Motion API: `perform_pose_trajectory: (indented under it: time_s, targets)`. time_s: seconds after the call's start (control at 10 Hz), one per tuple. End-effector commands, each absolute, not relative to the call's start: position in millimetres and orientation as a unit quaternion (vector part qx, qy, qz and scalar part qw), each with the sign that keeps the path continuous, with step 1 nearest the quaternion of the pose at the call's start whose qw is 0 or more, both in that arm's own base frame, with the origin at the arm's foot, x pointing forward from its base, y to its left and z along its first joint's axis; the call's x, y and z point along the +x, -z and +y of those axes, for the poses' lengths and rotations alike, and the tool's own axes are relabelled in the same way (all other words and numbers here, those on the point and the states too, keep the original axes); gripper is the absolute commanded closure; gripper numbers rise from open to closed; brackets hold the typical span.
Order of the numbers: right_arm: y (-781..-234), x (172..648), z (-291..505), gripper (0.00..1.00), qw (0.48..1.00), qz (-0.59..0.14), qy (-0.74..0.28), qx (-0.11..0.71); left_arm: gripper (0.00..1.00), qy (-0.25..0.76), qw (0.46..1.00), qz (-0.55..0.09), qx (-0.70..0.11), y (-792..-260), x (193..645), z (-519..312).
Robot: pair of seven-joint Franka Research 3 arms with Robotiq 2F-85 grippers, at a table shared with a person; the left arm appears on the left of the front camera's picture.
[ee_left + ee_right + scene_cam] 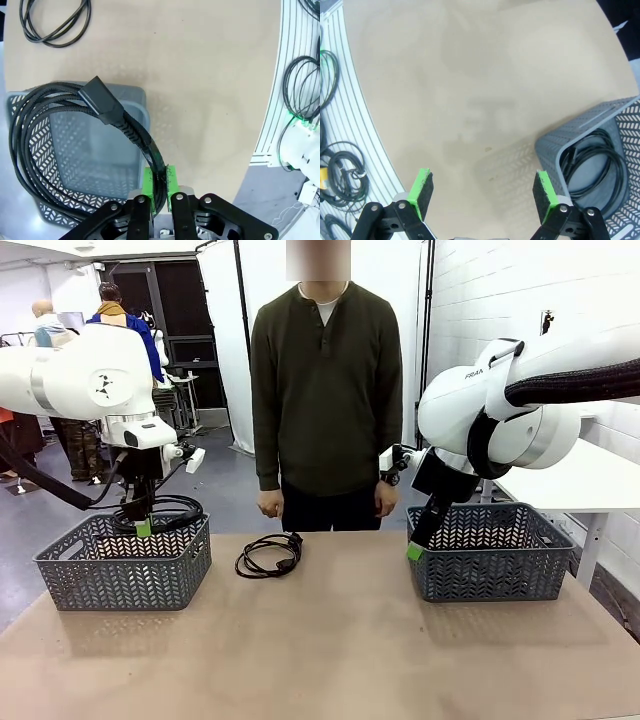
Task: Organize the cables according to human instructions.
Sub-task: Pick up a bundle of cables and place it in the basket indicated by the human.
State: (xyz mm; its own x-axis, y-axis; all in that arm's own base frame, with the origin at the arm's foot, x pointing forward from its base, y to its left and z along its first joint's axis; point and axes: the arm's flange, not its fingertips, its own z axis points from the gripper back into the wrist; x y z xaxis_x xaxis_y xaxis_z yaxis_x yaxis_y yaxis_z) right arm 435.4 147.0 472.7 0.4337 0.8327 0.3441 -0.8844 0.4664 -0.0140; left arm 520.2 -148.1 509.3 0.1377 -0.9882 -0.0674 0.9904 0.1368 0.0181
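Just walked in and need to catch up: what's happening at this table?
The left hand is shut on a coiled black cable, holding it over the left grey basket. The right hand is open beside the right basket, which holds another cable. A third coil lies on the table before the standing person.

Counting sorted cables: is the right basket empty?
Not empty. The right wrist view shows one coiled cable lying inside the basket.
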Motion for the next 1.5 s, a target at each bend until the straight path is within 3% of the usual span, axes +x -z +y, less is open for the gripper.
perform_pose_trajectory:
  time_s: [0.0,0.5,1.4]
  targets:
    - [-472.5,436.8,146.9,0.0,0.843,-0.152,-0.51,0.081,1.0,0.651,0.758,0.021,0.037,-513.6,522.9,-150.9]
    - [-472.5,436.8,146.9,0.0,0.843,-0.152,-0.51,0.081,1.0,0.653,0.757,0.021,0.024,-505.4,524.3,-136.9]
    - [-472.5,436.8,146.9,0.0,0.843,-0.152,-0.51,0.081,1.0,0.678,0.734,0.03,0.01,-493.5,590.5,-83.2]
